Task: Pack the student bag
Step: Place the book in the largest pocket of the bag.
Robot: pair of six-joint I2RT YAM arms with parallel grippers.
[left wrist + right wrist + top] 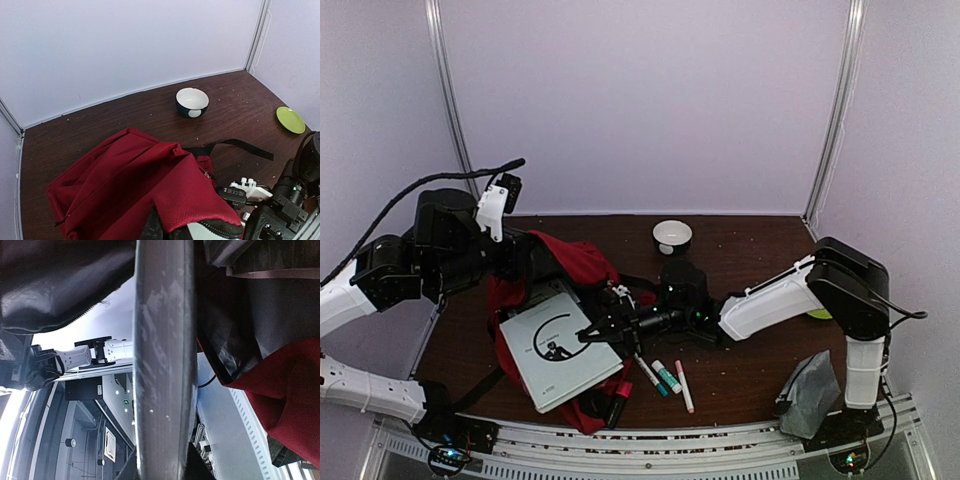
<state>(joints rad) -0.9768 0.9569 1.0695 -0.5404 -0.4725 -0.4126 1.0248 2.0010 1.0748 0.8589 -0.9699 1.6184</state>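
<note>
The left gripper (pixel 162 231) is pinching the student bag (pixel 135 185), fingers tight under its tented fabric. The right gripper (pixel 605 322) is narrowly clamping the book (pixel 555 350) at the bag's mouth.

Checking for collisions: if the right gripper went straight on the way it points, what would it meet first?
The white book: the right gripper has its edge between the jaws, apparently gripped. Just beyond it lies the red student bag.

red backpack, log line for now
left gripper: shut on soft red fabric backpack | right gripper: shut on flat grey book
</note>
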